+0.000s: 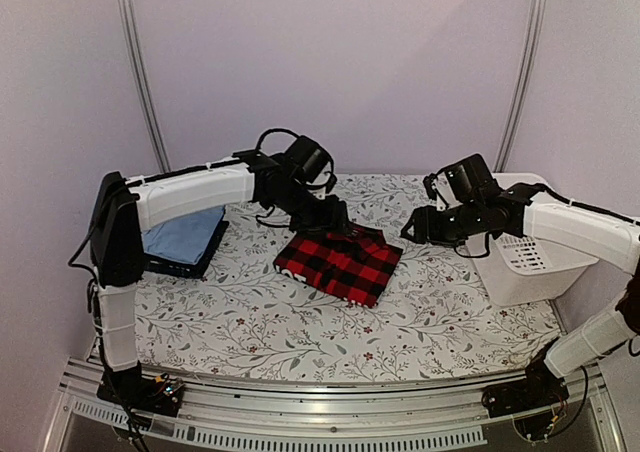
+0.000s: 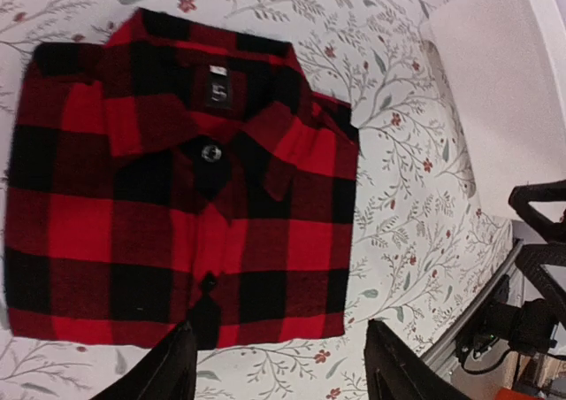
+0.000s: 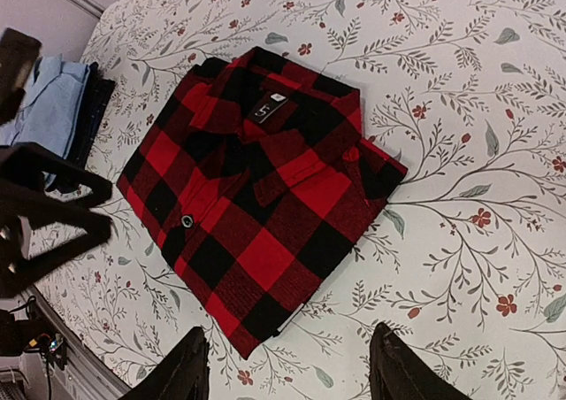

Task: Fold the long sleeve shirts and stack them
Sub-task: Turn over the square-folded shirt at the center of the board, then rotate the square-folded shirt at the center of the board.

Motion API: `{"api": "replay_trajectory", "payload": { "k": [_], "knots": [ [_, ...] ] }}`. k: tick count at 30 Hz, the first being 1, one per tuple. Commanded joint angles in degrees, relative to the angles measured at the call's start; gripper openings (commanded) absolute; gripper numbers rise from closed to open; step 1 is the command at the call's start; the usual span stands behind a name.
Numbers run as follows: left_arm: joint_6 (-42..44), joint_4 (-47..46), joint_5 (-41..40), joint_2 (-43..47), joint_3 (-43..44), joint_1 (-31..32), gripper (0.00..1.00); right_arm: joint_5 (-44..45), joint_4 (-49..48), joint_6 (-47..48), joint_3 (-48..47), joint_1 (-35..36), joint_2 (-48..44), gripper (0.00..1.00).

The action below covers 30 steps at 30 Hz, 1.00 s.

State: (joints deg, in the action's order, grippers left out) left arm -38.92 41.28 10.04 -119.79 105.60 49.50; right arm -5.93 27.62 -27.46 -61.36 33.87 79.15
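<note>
the folded flannel shirt (image 2: 177, 196) lies mid-frame on the tabletop (image 2: 398, 81). its black neck label (image 2: 219, 86) bears a white mark, perhaps "5". left jaws and right jaws hang released.

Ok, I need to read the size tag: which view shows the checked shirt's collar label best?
Left wrist: the label sits close and nearly square-on inside the flannel shirt collar. Right wrist shows it smaller and tilted; from the top view it cannot be made out.

One readable bit is the small black neck label (image 2: 219, 91) inside the folded red-and-black checked flannel shirt (image 2: 177, 214): a white "S" or "5", can't tell which.
</note>
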Motion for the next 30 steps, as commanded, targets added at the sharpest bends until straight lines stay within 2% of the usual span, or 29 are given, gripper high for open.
{"api": "replay_trajectory", "payload": {
  "k": [1,7,13,20,24,30],
  "knots": [
    [4.38,-6.99,-0.27,6.94,-10.47,-8.74,0.64,-1.79,-4.02,-2.08,1.84,0.56,4.62,0.60],
    [13.40,-9.97,4.53,6.59,-17.88,-16.24,0.59,-2.43,-9.31,-4.50,4.09,0.94,11.58,0.58],
    [16.08,-12.75,7.65,6.00,-24.49,-19.56,0.54,-3.40,-13.27,-6.75,4.85,0.94,17.97,0.52],
    [15.90,-17.36,10.46,6.25,-30.48,-19.88,0.54,-3.59,-15.79,-8.28,3.51,0.76,24.07,0.50],
    [14.01,-19.23,11.50,6.66,-33.27,-19.57,0.52,-2.98,-15.77,-8.29,2.74,0.21,26.61,0.45],
    [8.38,-22.07,11.74,8.70,-38.03,-15.19,0.46,-1.35,-15.19,-7.42,3.78,-2.37,26.58,0.44]
  ]
}}
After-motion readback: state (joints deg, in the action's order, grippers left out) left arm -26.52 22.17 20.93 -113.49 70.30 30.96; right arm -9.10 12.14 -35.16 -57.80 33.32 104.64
